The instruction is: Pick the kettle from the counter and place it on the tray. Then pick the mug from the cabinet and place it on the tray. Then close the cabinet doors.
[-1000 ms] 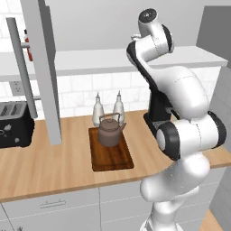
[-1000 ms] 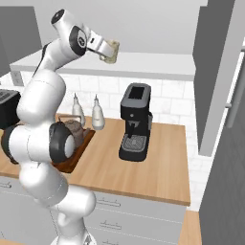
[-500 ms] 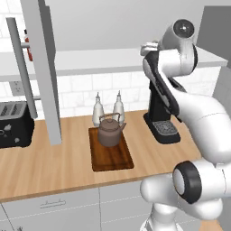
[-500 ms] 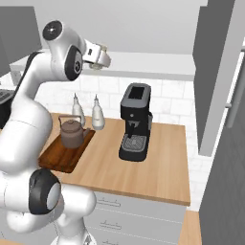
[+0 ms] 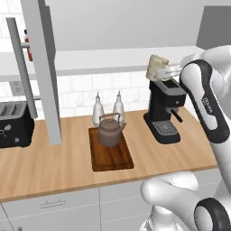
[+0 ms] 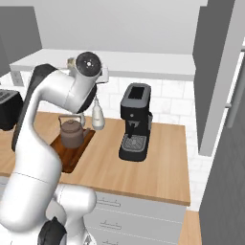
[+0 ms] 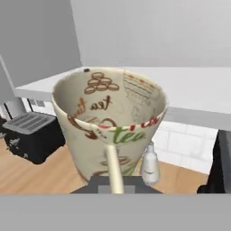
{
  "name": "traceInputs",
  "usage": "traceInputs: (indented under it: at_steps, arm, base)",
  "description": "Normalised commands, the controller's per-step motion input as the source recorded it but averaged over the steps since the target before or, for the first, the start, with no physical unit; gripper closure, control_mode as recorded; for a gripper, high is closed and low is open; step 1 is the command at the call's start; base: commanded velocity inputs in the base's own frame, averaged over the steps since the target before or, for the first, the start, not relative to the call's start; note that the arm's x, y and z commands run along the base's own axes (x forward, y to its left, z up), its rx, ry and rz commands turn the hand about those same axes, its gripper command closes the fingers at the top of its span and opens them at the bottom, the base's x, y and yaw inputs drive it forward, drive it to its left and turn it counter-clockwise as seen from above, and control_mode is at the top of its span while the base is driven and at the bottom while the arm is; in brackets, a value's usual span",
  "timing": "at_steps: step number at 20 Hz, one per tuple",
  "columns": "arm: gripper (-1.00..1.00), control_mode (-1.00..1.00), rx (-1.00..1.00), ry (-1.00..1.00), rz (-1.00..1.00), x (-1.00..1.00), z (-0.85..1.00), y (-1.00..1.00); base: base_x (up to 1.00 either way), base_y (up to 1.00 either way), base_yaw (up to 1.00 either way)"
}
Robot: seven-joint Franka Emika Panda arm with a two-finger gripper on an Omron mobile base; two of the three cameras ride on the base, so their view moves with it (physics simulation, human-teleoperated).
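The gripper [image 5: 163, 71] is up high with the mug [image 5: 156, 67] clamped in it — fingers pinched tight on the mug's handle, the cup roughly upright in mid-air just above the coffee machine [image 5: 165, 110]. From the hand view the mug [image 7: 109, 128] looms large, mouth facing up, cream with printed lettering and patterns inside, a thin pale handle running down its near side. Down on the counter [image 5: 54, 164] the kettle [image 5: 110, 130] sits on the tray [image 5: 111, 153], toward its back end, near the two white bottles [image 5: 107, 108] standing just behind the tray against the tiled wall. From the right base view the kettle [image 6: 72, 133] shows on the tray [image 6: 72, 152] beyond the arm, with one bottle [image 6: 97, 116] beside it and the coffee machine [image 6: 134, 122] well to the right. A black toaster [image 5: 15, 125] sits at the counter's left end. A cabinet door [image 5: 43, 67] hangs open — swung out over the counter, its bar handle [image 5: 21, 66] facing left.
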Motion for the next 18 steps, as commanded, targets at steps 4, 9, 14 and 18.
traceInputs:
  at_steps: [4,9,14,18]
  arm:
    - [1.00,-1.00,-0.01,0.00,0.77,-0.73,-0.22,0.10]
    - [1.00,-1.00,0.00,0.09,0.63,-0.36,-0.47,0.22]
    - [1.00,-1.00,0.00,0.19,0.46,-0.04,-0.60,0.33]
    - [1.00,-1.00,0.00,0.07,0.33,-0.04,-0.72,0.41]
  base:
    - [0.00,0.00,0.00]
    - [0.00,0.00,0.00]
    - [0.00,0.00,0.00]
    - [0.00,0.00,0.00]
